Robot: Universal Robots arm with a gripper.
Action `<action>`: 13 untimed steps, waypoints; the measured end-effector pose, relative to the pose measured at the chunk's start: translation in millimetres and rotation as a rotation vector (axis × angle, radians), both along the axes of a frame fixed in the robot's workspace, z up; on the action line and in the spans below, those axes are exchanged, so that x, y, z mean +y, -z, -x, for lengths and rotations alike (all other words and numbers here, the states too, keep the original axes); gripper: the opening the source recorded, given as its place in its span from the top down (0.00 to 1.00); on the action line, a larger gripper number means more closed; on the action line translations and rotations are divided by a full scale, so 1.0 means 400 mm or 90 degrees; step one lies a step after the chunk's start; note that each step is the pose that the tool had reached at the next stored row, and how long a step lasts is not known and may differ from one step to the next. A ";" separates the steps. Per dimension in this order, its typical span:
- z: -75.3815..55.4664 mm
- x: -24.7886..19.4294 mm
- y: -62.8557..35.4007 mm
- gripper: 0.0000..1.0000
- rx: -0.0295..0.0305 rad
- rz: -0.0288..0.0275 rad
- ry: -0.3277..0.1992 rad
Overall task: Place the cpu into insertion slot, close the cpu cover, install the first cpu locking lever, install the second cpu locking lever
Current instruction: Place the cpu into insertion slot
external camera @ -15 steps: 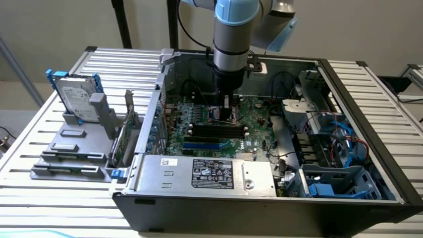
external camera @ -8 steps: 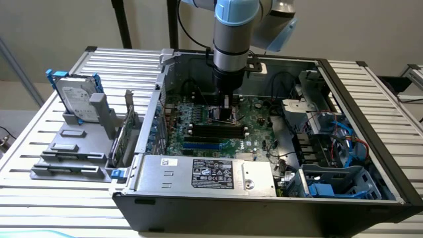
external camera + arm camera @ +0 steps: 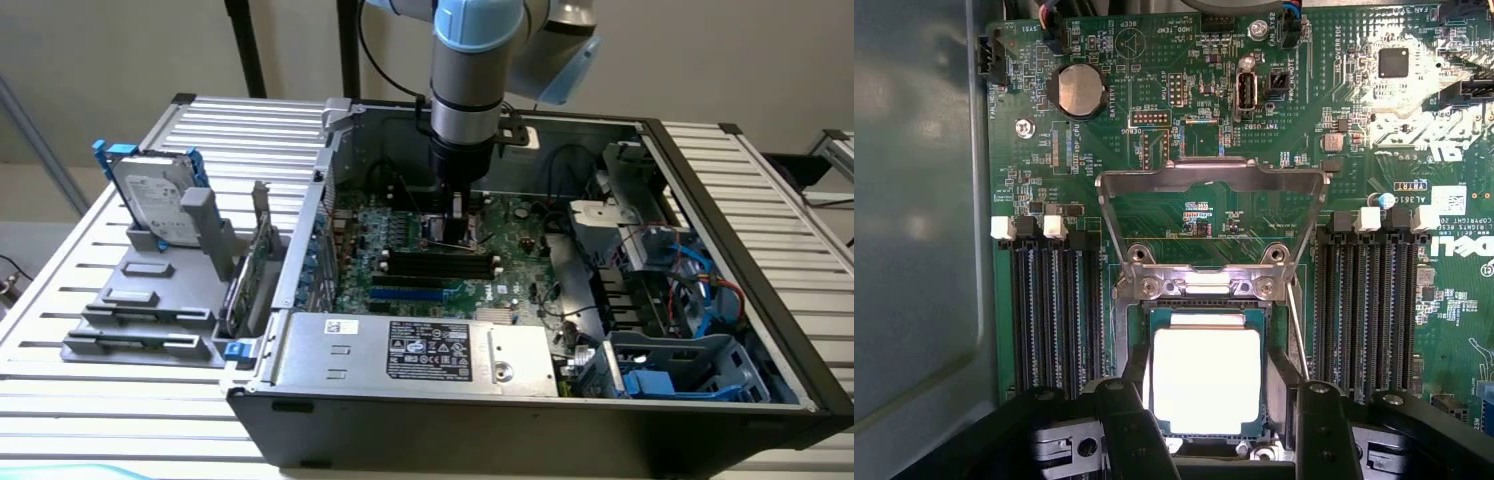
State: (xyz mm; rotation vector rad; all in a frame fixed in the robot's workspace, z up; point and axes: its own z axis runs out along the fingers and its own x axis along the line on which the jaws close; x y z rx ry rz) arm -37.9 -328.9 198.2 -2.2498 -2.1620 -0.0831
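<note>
The cpu [image 3: 1207, 375] lies flat in the insertion slot [image 3: 1278, 345] (cpu cover [image 3: 1212, 178] tilted up); tool [image 3: 1212, 392] released, straddling it.

White print is showing all over the green motherboard [image 3: 1204, 90]. The large Dell logo [image 3: 1476, 258] is showing in part near one side, a line [image 3: 1462, 219] starting "COPYRIGHT 20" is sitting just beside it, and the word "DEBUG" [image 3: 1145, 131] is standing next to a pin header [image 3: 1151, 117]. The board's other print is proving too small to read. In the exterior view, the black label [image 3: 429, 350] on the grey power supply [image 3: 320, 350] is carrying white lines I am not managing to make out.
</note>
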 end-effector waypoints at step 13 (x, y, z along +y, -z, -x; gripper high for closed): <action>0.001 0.000 -0.042 0.38 0.0000 0.0000 0.000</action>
